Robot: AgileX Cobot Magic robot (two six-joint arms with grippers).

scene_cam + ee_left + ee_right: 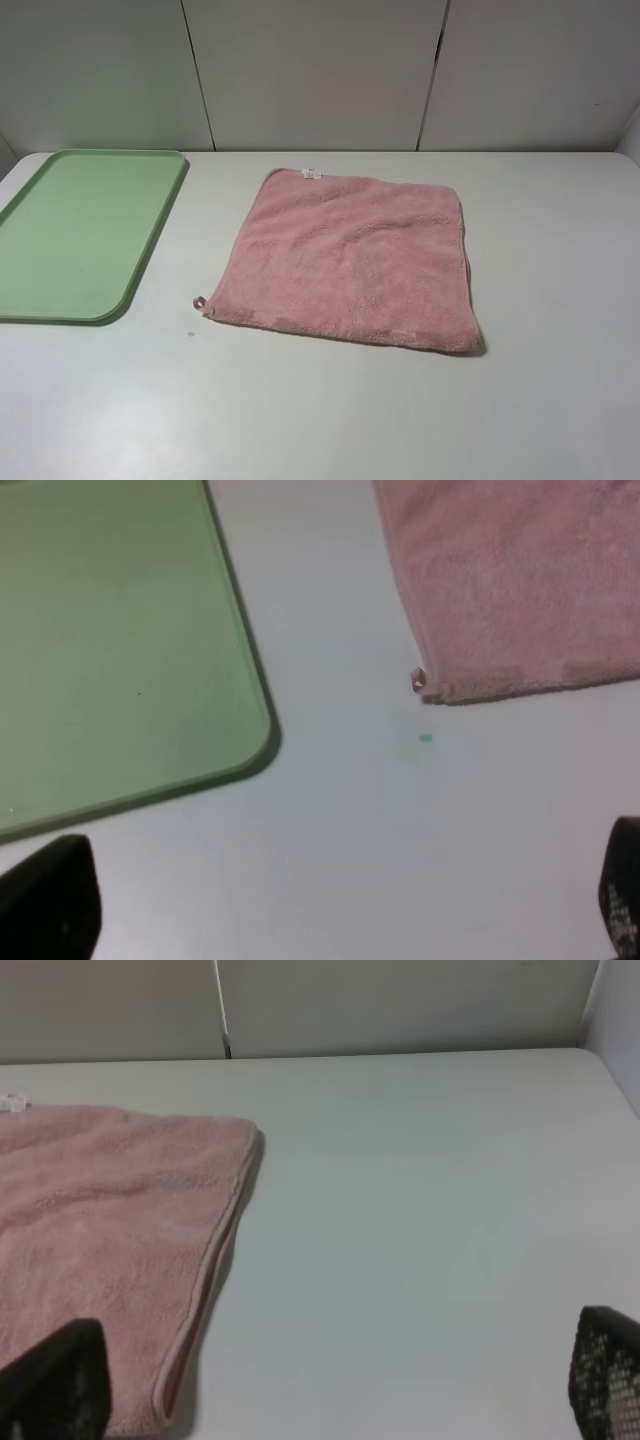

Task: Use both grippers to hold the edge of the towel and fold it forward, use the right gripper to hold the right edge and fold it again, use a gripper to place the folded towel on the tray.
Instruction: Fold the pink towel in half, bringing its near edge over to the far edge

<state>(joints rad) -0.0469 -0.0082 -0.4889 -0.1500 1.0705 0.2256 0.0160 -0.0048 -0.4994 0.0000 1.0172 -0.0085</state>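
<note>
A pink towel [350, 260] lies flat in the middle of the white table, with a small loop at its near left corner and a white label on its far edge. The green tray [80, 235] lies to its left and holds nothing. Neither gripper shows in the exterior high view. In the left wrist view the left gripper [335, 910] is open, above bare table near the towel's [520, 590] looped corner and the tray's [110, 630] corner. In the right wrist view the right gripper [330, 1390] is open, beside the towel's [100, 1230] right edge.
White wall panels [320, 70] stand behind the table's far edge. A small teal speck [190, 333] lies on the table near the towel's looped corner; it also shows in the left wrist view [425, 739].
</note>
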